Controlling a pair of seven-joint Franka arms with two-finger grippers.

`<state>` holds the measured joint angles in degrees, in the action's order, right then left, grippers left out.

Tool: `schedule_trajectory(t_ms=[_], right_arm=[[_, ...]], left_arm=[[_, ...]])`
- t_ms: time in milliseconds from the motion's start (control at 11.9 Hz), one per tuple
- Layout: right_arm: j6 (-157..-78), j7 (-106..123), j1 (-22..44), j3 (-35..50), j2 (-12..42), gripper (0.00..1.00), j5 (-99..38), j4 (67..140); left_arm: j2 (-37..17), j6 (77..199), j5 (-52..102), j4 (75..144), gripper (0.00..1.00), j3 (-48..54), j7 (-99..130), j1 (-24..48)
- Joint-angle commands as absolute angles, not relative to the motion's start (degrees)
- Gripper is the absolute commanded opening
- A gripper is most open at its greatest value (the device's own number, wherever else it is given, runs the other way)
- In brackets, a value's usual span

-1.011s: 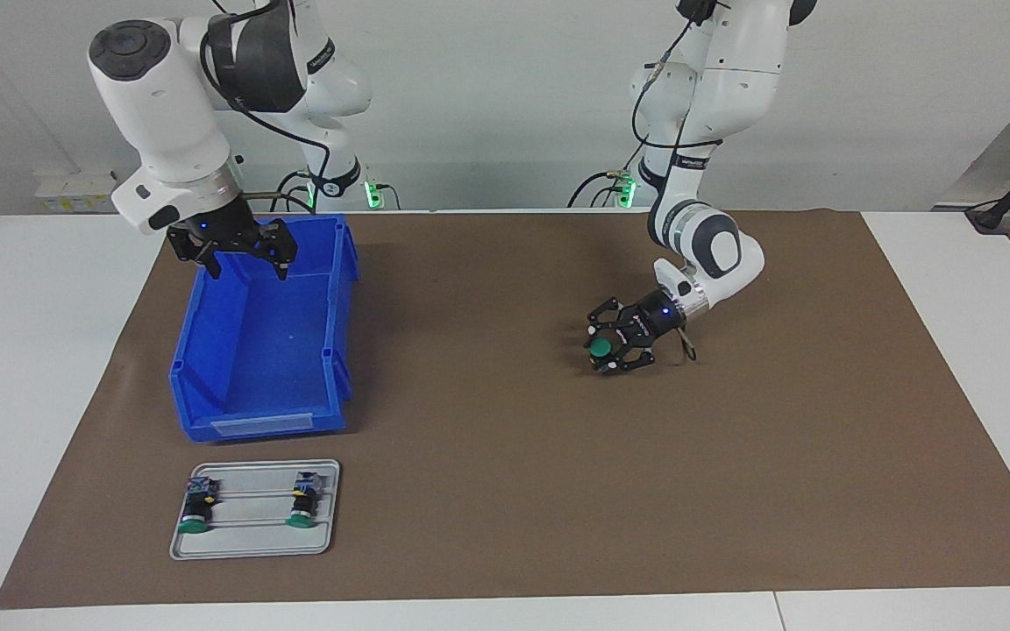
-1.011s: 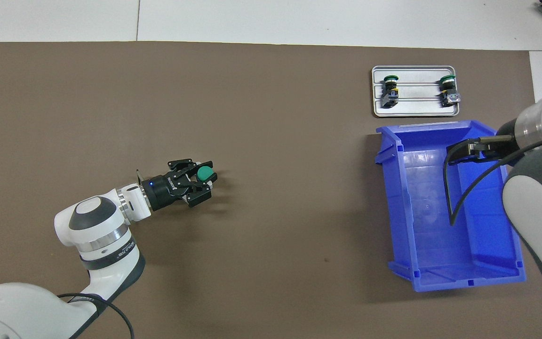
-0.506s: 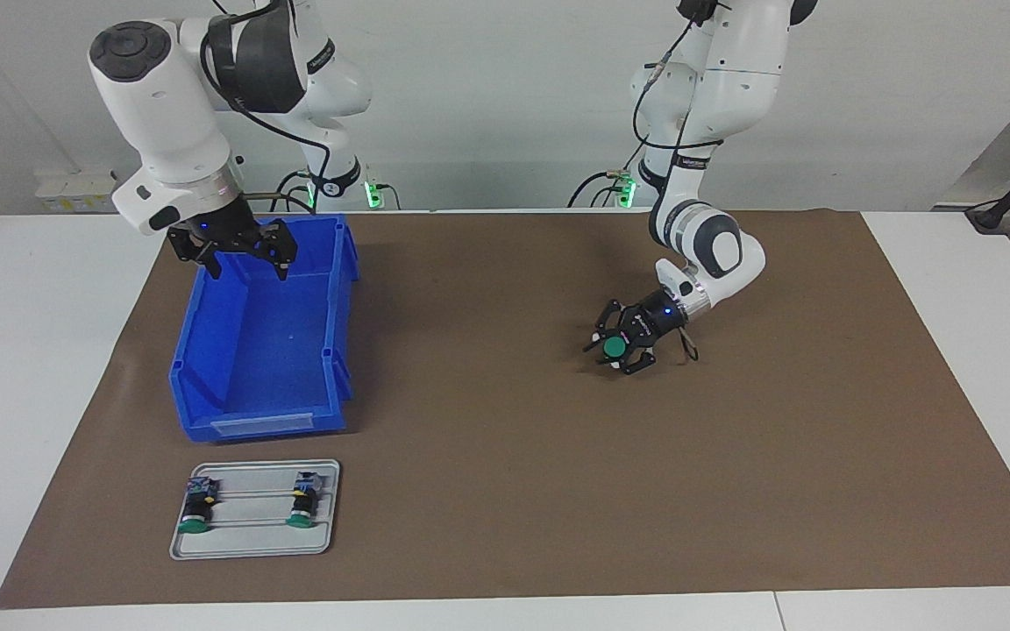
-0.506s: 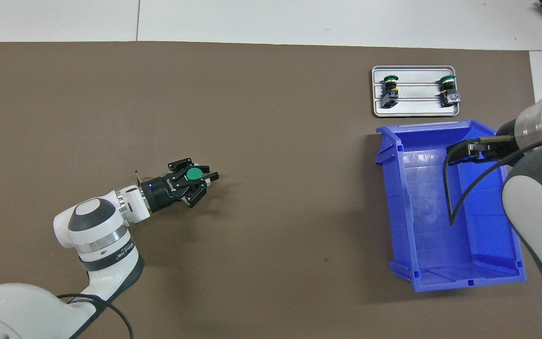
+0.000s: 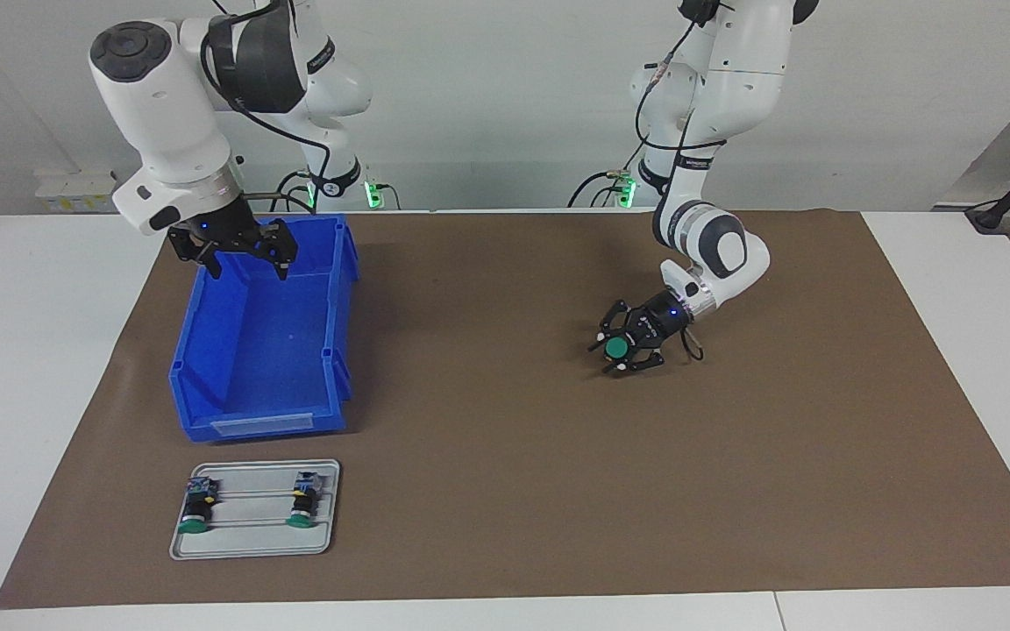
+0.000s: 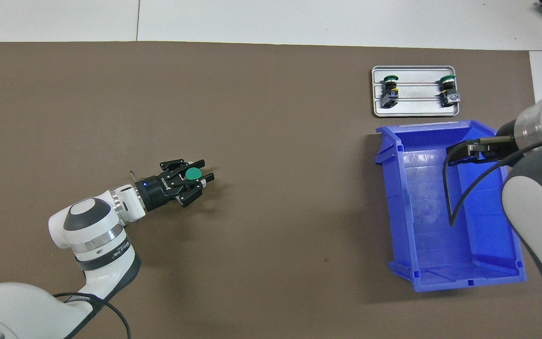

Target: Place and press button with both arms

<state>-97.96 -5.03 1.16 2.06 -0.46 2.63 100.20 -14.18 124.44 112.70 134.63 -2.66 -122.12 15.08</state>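
The button [image 5: 616, 349] [image 6: 193, 174] shows its round green cap facing up, low over the brown mat [image 5: 505, 491] near the middle, toward the left arm's end. My left gripper [image 5: 608, 353] [image 6: 205, 170] is around it, reaching in low and nearly level. Whether it still grips the button I cannot make out. The black body under the cap is hidden by the gripper. My right gripper [image 5: 249, 270] [image 6: 459, 151] hangs open and holds nothing, above the end of the blue bin nearer the tray, and that arm waits.
A blue open bin [image 5: 264, 425] [image 6: 440, 282] lies on the mat toward the right arm's end. Farther from the robots than the bin, a grey tray [image 5: 251, 550] [image 6: 417, 113] holds two green-capped switches [image 5: 195, 513] [image 5: 303, 506].
The button's cap still faces up. The left gripper narrowed around it, then widened a little, and the arm drew back slightly toward its base. The right arm stayed still.
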Motion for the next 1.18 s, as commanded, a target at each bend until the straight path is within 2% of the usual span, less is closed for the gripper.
schedule_trajectory(t_ms=[0, 843, 1096], right_arm=[[-98.96, -5.80, 0.79, 2.29, -2.11, 1.00, 2.90, 102.04], [-98.97, -5.80, 0.79, 2.37, -2.11, 1.00, 2.90, 102.04], [-99.05, -5.80, 0.79, 2.37, -2.11, 1.00, 2.90, 102.04]], left_arm=[[-11.87, 128.22, 113.29, 135.97, 0.81, -2.37, -122.87, 15.29], [-4.31, 135.96, 112.94, 137.73, 0.79, -2.37, -112.87, 18.27], [-4.22, 135.79, 101.13, 135.89, 0.75, -2.55, -105.16, 17.06]])
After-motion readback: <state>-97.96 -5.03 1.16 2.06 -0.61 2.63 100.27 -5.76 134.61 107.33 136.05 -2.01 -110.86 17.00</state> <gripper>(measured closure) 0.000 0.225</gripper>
